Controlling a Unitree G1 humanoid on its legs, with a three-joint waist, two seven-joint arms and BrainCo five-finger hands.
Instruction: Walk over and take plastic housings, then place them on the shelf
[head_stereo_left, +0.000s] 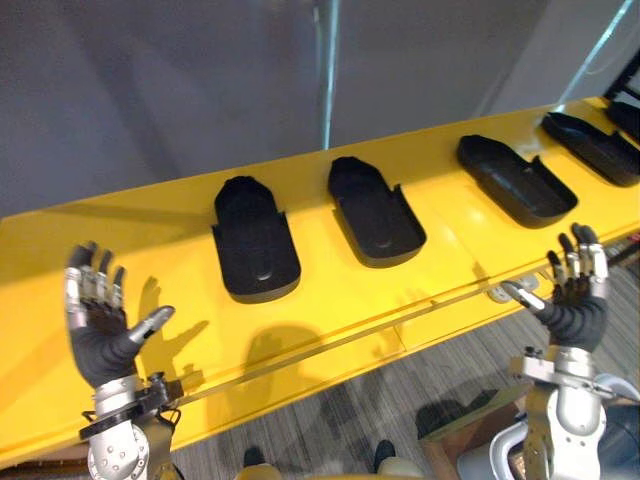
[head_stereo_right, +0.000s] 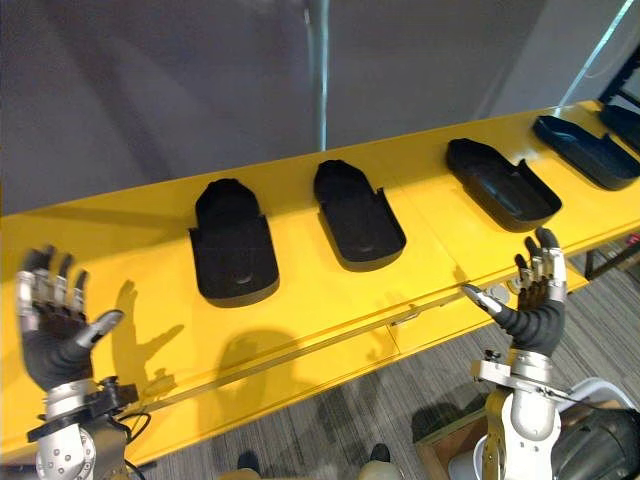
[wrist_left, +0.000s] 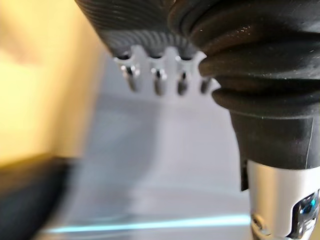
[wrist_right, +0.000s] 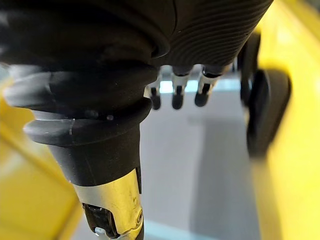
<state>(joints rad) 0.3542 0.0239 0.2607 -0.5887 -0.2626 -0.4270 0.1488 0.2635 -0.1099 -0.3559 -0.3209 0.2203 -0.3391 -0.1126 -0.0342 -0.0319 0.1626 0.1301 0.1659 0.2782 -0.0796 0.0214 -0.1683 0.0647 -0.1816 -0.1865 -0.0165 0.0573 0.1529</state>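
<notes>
Left hand (head_stereo_left: 100, 335) raised, palm facing the head camera, fingers straight and spread, thumb out, holding nothing. Right hand (head_stereo_left: 575, 300) the same: fingers straight, thumb out sideways, empty. Both are raised by the near edge of the yellow shelf (head_stereo_left: 130, 230). Black plastic housings lie in a row on the shelf, open side up, beyond the hands. First housing (head_stereo_left: 255, 240) is nearest the left hand, with second housing (head_stereo_left: 375, 212) just beside it. Third housing (head_stereo_left: 515, 180) is beyond the right hand's fingertips, fourth housing (head_stereo_left: 592, 147) farther to its right. Both hands are apart from all housings.
</notes>
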